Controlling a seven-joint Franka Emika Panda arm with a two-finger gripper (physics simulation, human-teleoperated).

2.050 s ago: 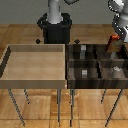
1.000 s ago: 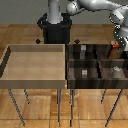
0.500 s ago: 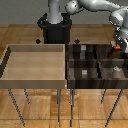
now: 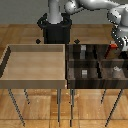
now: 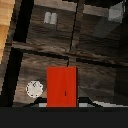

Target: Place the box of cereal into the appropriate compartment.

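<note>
**Asker:** Wrist view first: what is hard to make out?

**Me:** My fingers barely show there. Only two dark tips peek out on either side of the box of cereal (image 5: 62, 86), and a black band cuts off everything past the box's near edge. I see one plain red face of it, no print. A small round pale thing (image 5: 34, 88) lies just beside the box on the dark floor, too blurred for me to name. Further off there is a small grey block (image 5: 50, 18) in another cell, past a wooden divider.

**Asker:** And from the exterior view?

**Me:** My gripper (image 4: 116, 48) hangs at the far side of the dark brown bin (image 4: 71, 82), toward the exterior view's right. My own arm (image 4: 95, 6) covers only the right part of the box; its red (image 4: 113, 48) top and brownish front show. The frame edge clips the bin's rightmost cells, so I cannot tell exactly which compartment (image 4: 113, 51) I am over. The light wooden tray (image 4: 35, 79) sits on the exterior view's left.

**Asker:** Where is the box relative to your fingers?

**Me:** Between them. They are clamped on its two sides, holding it up above the bin floor.
</note>
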